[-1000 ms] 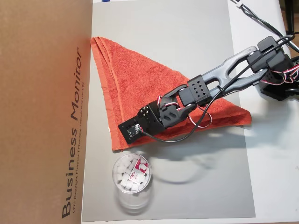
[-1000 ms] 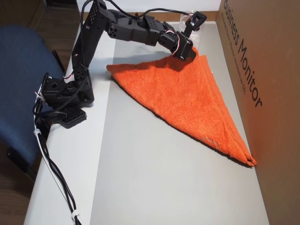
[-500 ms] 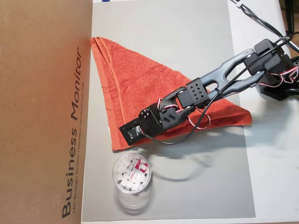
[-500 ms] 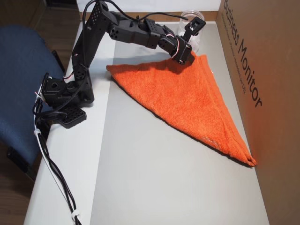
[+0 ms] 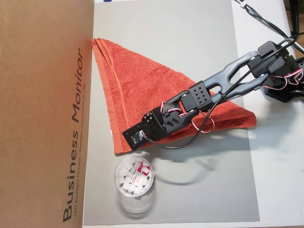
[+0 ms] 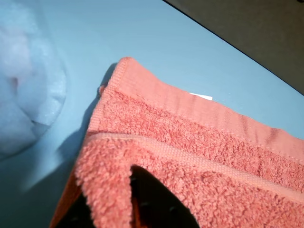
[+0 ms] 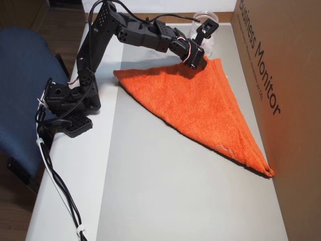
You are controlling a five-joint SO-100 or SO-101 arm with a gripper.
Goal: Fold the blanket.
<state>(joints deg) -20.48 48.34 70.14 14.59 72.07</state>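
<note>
Arm stretched low, gripper pinched on cloth.

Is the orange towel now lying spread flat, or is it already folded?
Folded. The blanket lies as a triangle on the grey mat, and the wrist view shows two stacked hemmed layers at its corner.

An office or desk workspace is suggested. A blue office chair is seen beside the white table. A "Business Monitor" cardboard box is stood alongside.

The blanket is orange-red and has a looped terry surface with a flat plain band. The arm is black, the mat is grey, and the cardboard box is brown with black letters.
</note>
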